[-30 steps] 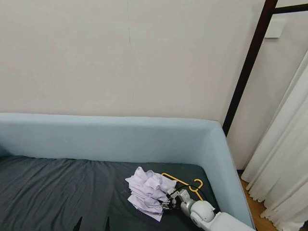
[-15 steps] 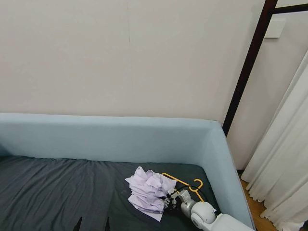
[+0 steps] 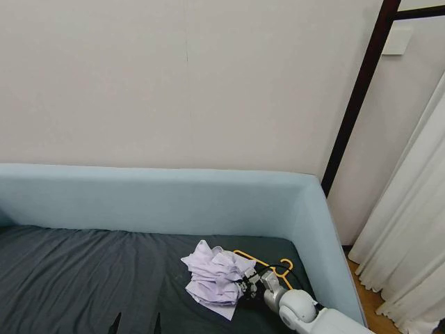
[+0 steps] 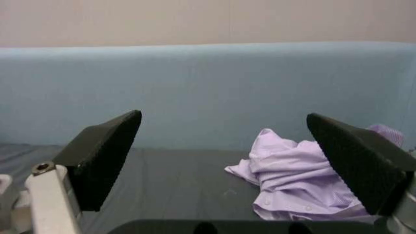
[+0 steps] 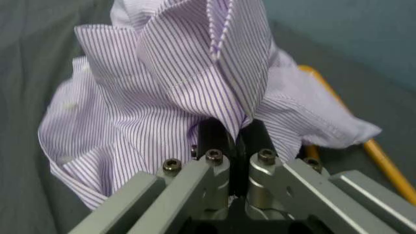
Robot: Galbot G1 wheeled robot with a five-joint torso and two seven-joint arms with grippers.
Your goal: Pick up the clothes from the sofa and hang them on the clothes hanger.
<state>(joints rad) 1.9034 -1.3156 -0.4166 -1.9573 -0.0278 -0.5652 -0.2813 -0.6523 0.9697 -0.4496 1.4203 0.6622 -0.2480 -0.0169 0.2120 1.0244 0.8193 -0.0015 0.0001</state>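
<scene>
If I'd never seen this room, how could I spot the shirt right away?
Find the long light-blue sofa with the dark grey seat against the wall. Near its right end lies a crumpled lilac pinstriped shirt, pinched by the right end effector. It's the only soft, bunched heap; its neighbour is a thin orange hanger.

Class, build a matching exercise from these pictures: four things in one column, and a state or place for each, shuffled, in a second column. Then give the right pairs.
Column one
1. left gripper
2. right gripper
3. striped shirt
4. yellow hanger

Column two
A. lying on the sofa seat, one end under cloth
B. open, above the dark seat
C. crumpled in a heap
D. shut on a fold of fabric

Pairs: 1-B, 2-D, 3-C, 4-A
</scene>
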